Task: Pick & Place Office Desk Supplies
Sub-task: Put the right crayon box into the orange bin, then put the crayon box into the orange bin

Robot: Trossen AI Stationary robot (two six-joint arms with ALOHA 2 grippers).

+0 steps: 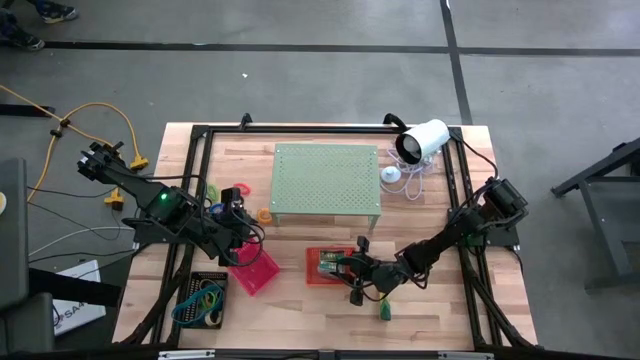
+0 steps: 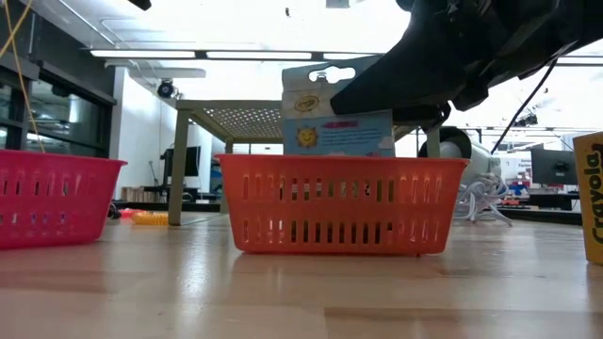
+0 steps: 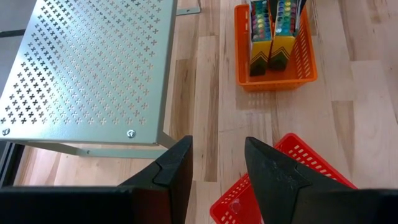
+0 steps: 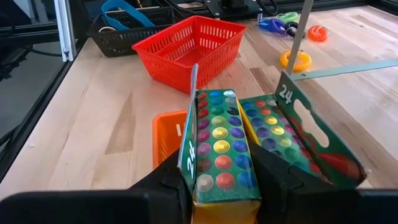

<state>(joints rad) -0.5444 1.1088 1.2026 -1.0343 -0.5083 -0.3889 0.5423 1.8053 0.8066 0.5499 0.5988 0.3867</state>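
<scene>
We see the right gripper (image 4: 217, 180) clamped on a crayon pack (image 4: 217, 149) just above the orange tray (image 1: 330, 265) near the table's front edge; it could snag the second pack (image 4: 292, 137) or tray rim. Left gripper (image 3: 217, 171) hangs partly open, empty.

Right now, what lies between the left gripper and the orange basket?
Only bare wooden table lies between the open left gripper and the orange basket, as the left wrist view shows.
</scene>
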